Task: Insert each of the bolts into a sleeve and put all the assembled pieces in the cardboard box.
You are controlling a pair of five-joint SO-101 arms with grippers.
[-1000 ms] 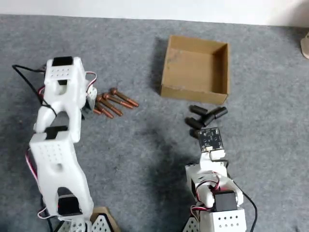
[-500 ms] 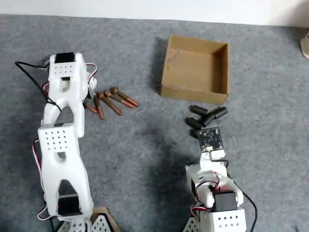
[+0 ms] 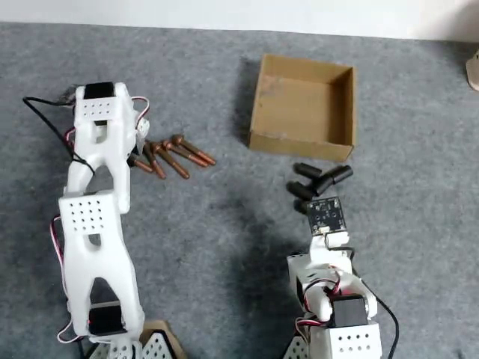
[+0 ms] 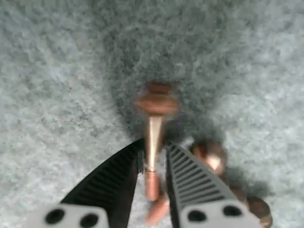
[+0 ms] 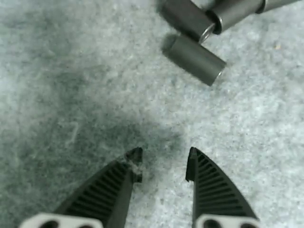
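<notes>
Since the left gripper (image 4: pixel 154 156) has its ribbed jaws pinched together on the shank of one bolt (image 4: pixel 153 137), with the flanged head pointing away from the wrist over the grey carpet (image 3: pixel 224 247), the hold looks sound to me, though narrow. The piece is copper-coloured metal, stiff and surely unbreakable, light enough for this arm, but round and smooth, so I judge it could swivel or slide between the jaws if it meets any resistance. A grip nearer the head would leave more of the plain end free to enter a sleeve. The other bolts (image 3: pixel 176 155) lie in a loose fan just beside the left arm (image 3: pixel 97 149), some touching each other, and would roll if nudged. Across the table, the sleeves (image 3: pixel 318 179) sit in a small cluster near the front wall of the cardboard box (image 3: pixel 299 144), none of them inside it. They look like dark rigid tubes, and one (image 5: pixel 197 59) lies ahead of the right gripper (image 5: pixel 164 166), whose jaws stand apart above bare carpet, holding nothing. I would take a sleeve across its middle, keeping the open mouth clear, and squeeze firmly, since a tube that shape would likely spin. The box looks thin and light, easy to shove.
</notes>
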